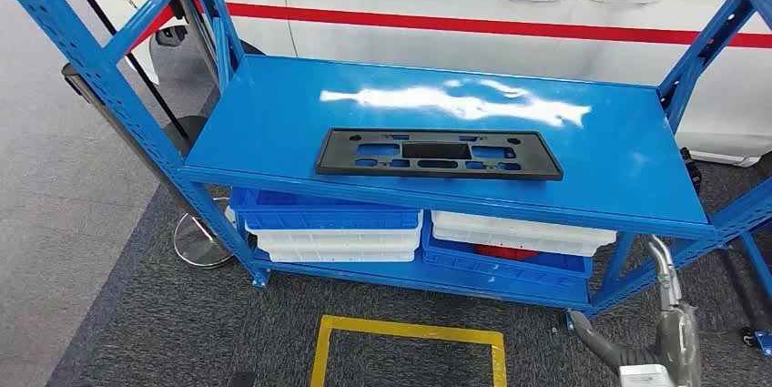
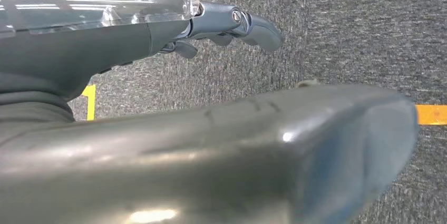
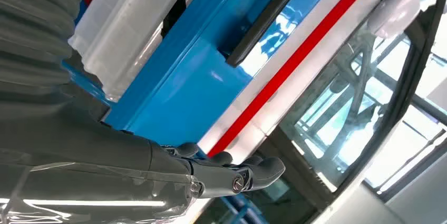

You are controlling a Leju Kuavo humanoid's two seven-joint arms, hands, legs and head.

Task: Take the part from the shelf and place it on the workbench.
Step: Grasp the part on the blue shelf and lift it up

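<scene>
Lying flat on the glossy blue steel shelf [image 1: 273,123], the black perforated plastic plate [image 1: 437,153] awaits pickup. Right hand [image 1: 672,323], below the shelf's front edge, and left hand [image 2: 232,23] hold nothing, fingers loosely extended. A shallow grasp could slide the plate across the slick shelf.

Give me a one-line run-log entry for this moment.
part: flat on shelf, untouched | right hand: empty, below shelf edge | left hand: empty, over carpet

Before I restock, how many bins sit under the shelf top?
4: blue bin stacked on white bin at left; white bin on blue bin at right. Others may be hidden.
</scene>
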